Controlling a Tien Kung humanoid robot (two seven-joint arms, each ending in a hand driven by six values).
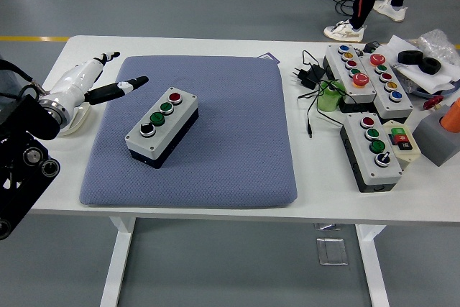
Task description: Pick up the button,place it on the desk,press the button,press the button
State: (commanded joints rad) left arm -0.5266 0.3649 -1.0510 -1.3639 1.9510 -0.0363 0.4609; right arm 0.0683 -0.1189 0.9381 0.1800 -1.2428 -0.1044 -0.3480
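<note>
The grey button box [162, 127] already sits on the blue mat [215, 170]; both presses remain. My left hand [108, 80] hovers beside it, index finger extended, holding nothing.

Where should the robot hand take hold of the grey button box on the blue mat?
Across the long side walls of the button box, from above and from the left, where the left robot hand hovers. It lies flat and diagonal, its top filled by four buttons; the sides are bare.

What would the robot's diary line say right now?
left hand: open, index finger out, left of box | box: on mat, untouched | right hand: not in view
</note>
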